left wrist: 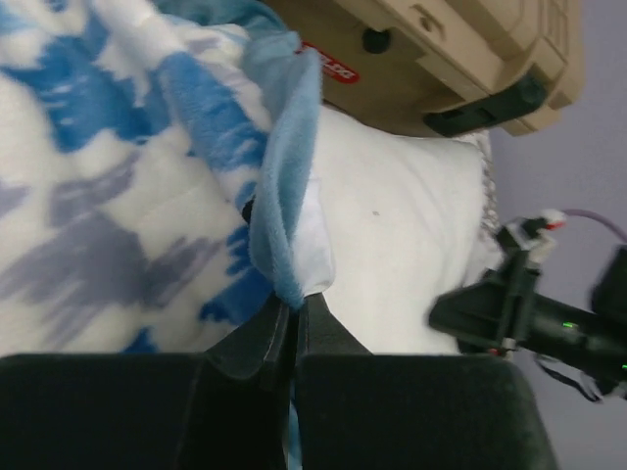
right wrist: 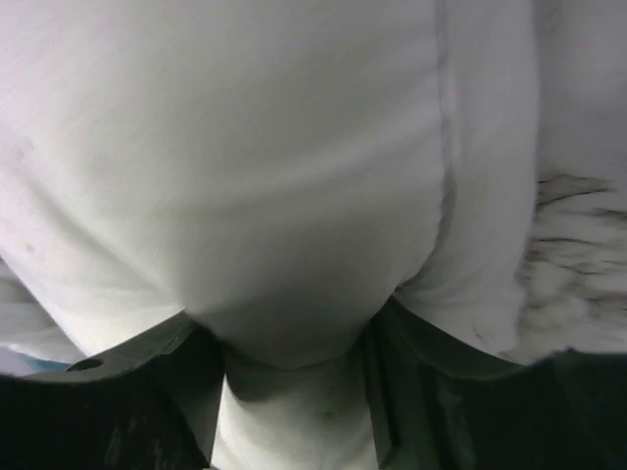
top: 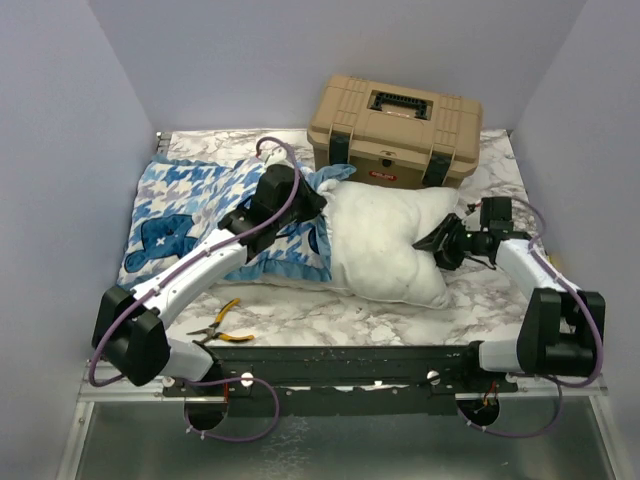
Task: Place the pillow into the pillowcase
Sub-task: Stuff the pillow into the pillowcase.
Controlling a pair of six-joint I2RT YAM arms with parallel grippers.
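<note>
Pillow (top: 385,245) notes for you: it's a big plump white thing, all stuffing and wrinkly cloth, so figure light, squashy and floppy, with nothing to break. It'll probably sag wherever you aren't supporting it, and the cloth looks grippy rather than slick. It lies across the middle of the marbled surface (top: 300,312), its left end at the mouth of the pillowcase (top: 190,215). I can't tell how much, if any, is actually inside. I'd take a fat wad at the right end or a corner and shove, not a thin pinch of cloth.

Your right gripper (right wrist: 294,328) has about that: jaws wide apart, clamped either side of a thick bulge at the pillow's right edge.

The pillowcase is soft fleecy stuff, blue, cream and grey houndstooth with a blue patch, white inside, and a blue frill round the opening. It's limp, so the mouth will likely collapse unless held up. Your left gripper (left wrist: 292,318) is pinched tight on that blue edge, right by the pillow's end.

Further out there's a hard tan plastic toolbox (top: 395,130) just behind the pillow, and yellow-handled pliers (top: 222,325) near the front.
</note>
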